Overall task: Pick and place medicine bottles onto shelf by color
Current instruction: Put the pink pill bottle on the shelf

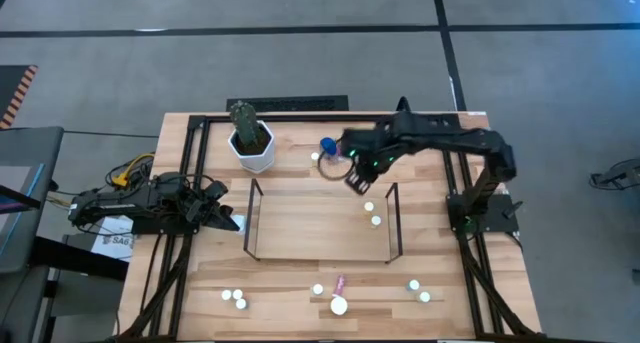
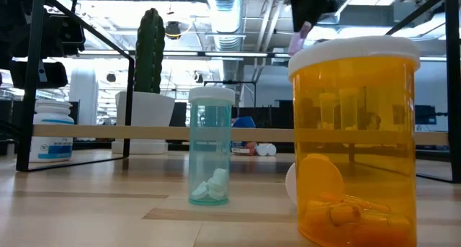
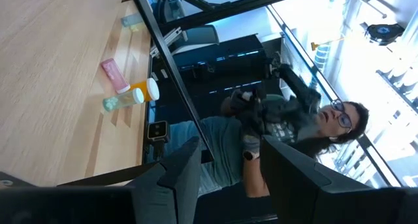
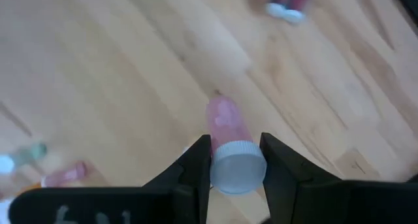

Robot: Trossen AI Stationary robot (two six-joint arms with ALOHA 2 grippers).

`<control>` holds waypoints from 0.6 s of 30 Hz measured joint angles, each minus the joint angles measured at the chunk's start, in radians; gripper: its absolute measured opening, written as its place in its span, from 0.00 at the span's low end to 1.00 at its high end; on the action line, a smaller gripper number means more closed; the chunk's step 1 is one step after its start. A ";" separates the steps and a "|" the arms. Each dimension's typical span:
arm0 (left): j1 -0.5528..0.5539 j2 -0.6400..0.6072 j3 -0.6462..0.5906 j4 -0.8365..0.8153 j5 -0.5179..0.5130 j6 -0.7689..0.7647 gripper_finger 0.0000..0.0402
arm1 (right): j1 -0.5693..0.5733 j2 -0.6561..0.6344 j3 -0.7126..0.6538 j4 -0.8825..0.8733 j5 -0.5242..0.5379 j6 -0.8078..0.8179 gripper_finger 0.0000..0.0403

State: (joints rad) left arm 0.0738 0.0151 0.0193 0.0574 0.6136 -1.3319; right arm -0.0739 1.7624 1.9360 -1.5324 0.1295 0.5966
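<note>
Fingers of the right gripper (image 4: 236, 160) clamp a pink bottle (image 4: 226, 129) by its white cap (left gripper's fingers unreadable); lower it gently onto the shelf (image 1: 300, 208), upright.

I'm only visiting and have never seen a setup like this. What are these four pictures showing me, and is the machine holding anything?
Two dark robot arms work at a wooden table. One picture looks straight down, one looks level across the tabletop, and two come from cameras on the arms' wrists. Small medicine bottles, a potted cactus and a low wooden shelf sit on the table. The right gripper, near the shelf's back right corner, has its jaws shut on a pink bottle with a white cap. The left gripper waits at the table's left edge. A person sits beyond.
</note>
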 joint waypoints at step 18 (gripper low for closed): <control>0.000 0.000 0.000 0.000 0.000 0.000 0.36 | 0.102 0.246 0.063 -0.032 -0.037 -0.115 0.29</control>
State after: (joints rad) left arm 0.0738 0.0151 0.0191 0.0573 0.6136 -1.3319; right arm 0.0285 2.0088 1.9987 -1.5641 0.0922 0.4817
